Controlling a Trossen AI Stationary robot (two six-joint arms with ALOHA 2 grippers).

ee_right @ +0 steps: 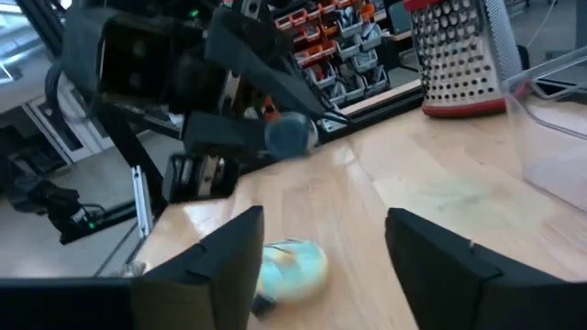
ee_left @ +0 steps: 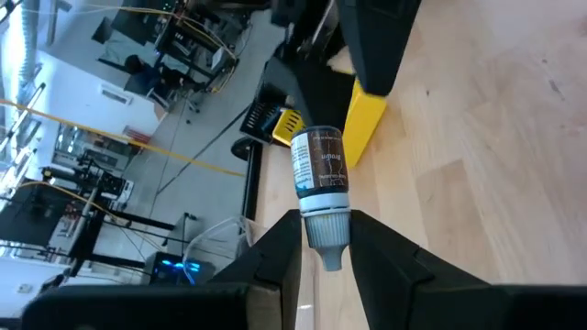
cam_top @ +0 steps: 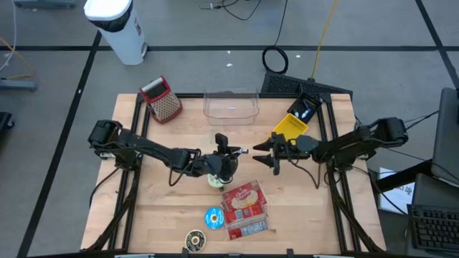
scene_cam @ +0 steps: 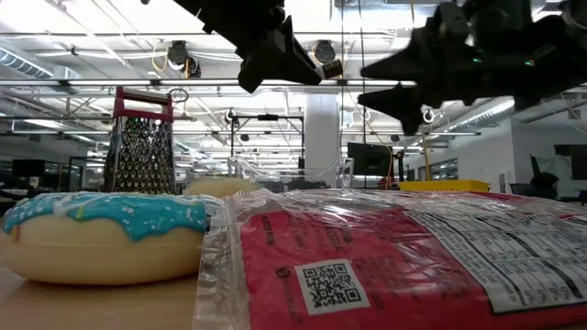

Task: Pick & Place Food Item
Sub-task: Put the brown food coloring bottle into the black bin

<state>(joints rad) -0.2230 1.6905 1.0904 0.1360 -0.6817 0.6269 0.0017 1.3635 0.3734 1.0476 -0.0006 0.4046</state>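
My left gripper (cam_top: 224, 154) hangs over the table's middle, shut on a small dark bottle (ee_left: 319, 170) with a brown label and a pale cap. The bottle sticks out level toward my right gripper (cam_top: 264, 158), which stands open a short way to the right, facing the bottle's base (ee_right: 292, 133) with nothing between its fingers. Below the left gripper a pale green donut (ee_right: 293, 266) lies flat on the wood. In the low view both grippers (scene_cam: 275, 46) (scene_cam: 404, 82) hang high above the table. My left gripper pinches the bottle's pale cap end (ee_left: 326, 229) between its two fingers. The fingers come nearly level from the table's left and lie along the bottle. The bottle is lifted clear of the table, roughly level, with its base pointing away toward the right arm.
A red food packet (cam_top: 244, 208), a blue-iced donut (cam_top: 214, 217) and another donut (cam_top: 195, 240) lie near the front edge. A grater (cam_top: 161, 99), a clear bin (cam_top: 231, 106) and a yellow object (cam_top: 290, 127) stand along the back.
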